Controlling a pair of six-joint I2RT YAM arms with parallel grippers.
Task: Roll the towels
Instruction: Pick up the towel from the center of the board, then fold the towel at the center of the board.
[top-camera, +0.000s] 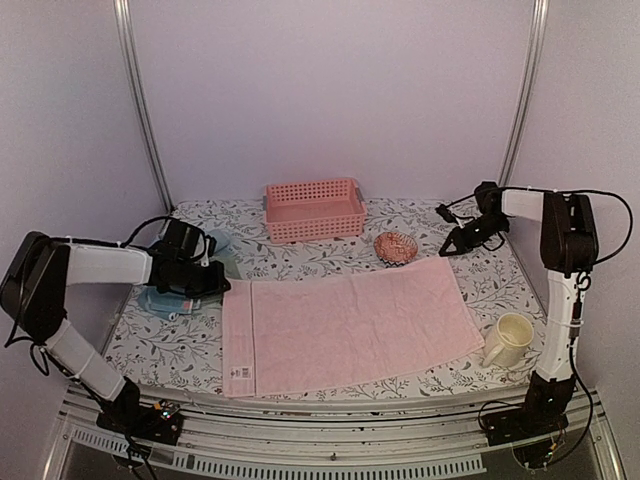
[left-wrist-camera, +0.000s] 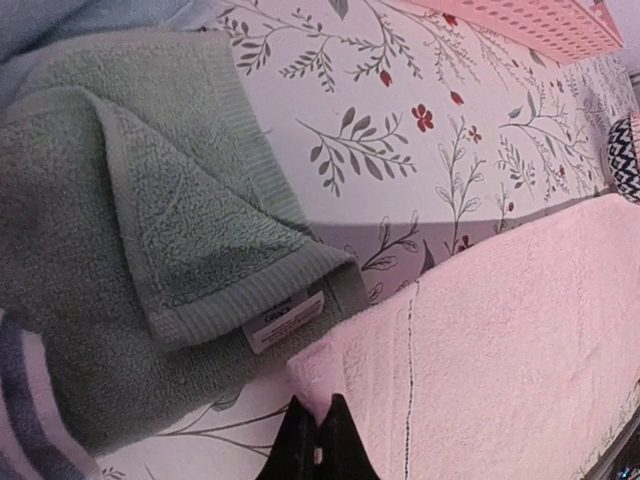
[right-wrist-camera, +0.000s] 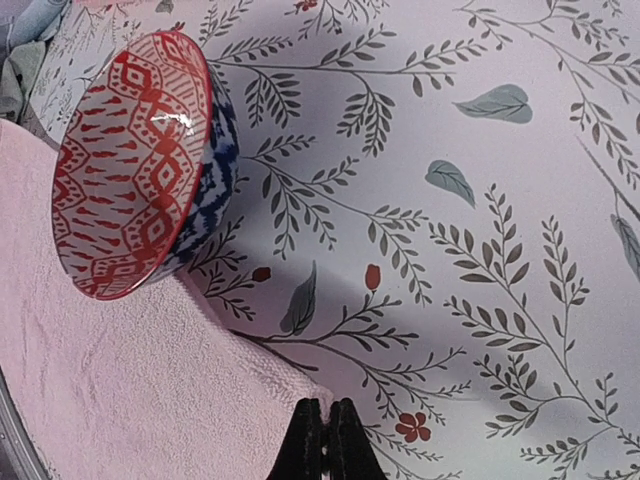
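Observation:
A pink towel (top-camera: 350, 325) lies spread flat in the middle of the table. My left gripper (top-camera: 222, 283) is at its far left corner, and the left wrist view shows that gripper (left-wrist-camera: 320, 440) shut on the corner of the pink towel (left-wrist-camera: 500, 340). My right gripper (top-camera: 447, 250) is at the far right corner; in the right wrist view it (right-wrist-camera: 325, 440) pinches the corner of the pink towel (right-wrist-camera: 130, 390). A folded sage green towel (left-wrist-camera: 130, 220) lies just left of the pink one, in a pile of towels (top-camera: 170, 300) under my left arm. A light blue towel (left-wrist-camera: 60, 20) shows behind it.
A pink slatted basket (top-camera: 315, 210) stands at the back centre. A red-patterned bowl (top-camera: 396, 247) sits at the pink towel's far edge, close to my right gripper, and looms large in the right wrist view (right-wrist-camera: 140, 165). A cream mug (top-camera: 508, 340) stands at the front right.

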